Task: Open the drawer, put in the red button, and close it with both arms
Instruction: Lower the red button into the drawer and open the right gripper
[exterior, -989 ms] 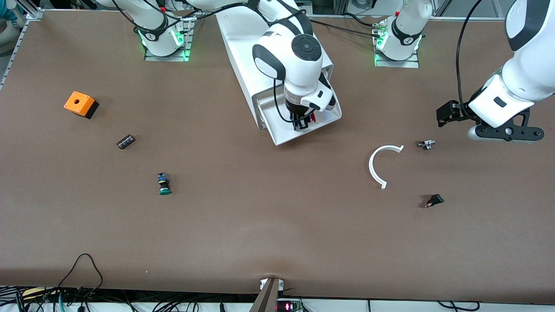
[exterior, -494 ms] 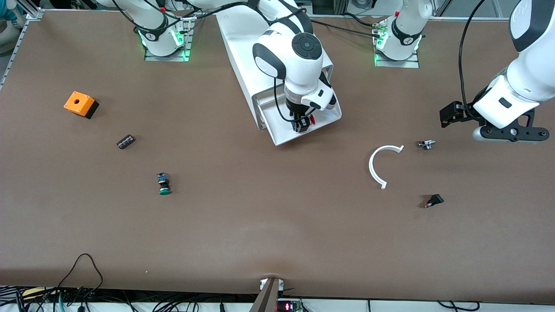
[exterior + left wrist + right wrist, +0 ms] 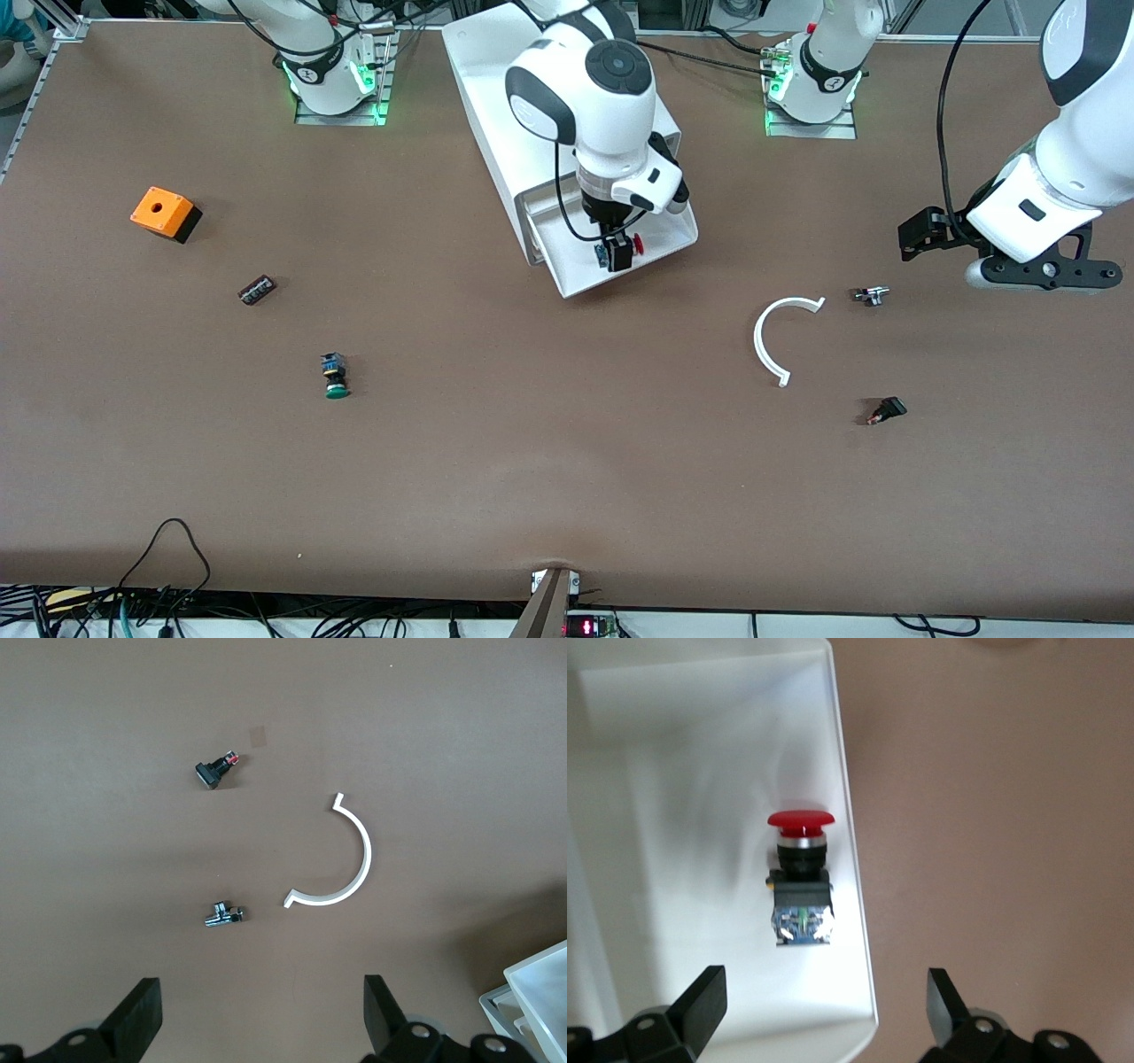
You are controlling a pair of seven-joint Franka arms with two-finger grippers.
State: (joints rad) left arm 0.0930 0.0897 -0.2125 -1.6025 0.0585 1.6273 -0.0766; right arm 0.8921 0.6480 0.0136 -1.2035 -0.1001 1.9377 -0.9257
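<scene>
Right wrist view shows the small red-capped push-button switch (image 3: pixel 801 881) lying in the pulled-out white plastic drawer (image 3: pixel 673 771) beneath the spread-fingered right gripper (image 3: pixel 824 1010), likely light, rigid, best held across its black-and-blue body, while the left gripper (image 3: pixel 257 1014), also spread, waits.

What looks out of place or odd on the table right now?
Nothing looks spilled or damaged. The red button lies on its side in the open drawer, close to one wall, with the open right gripper over it. The left gripper waits open over the curved white strip.
</scene>
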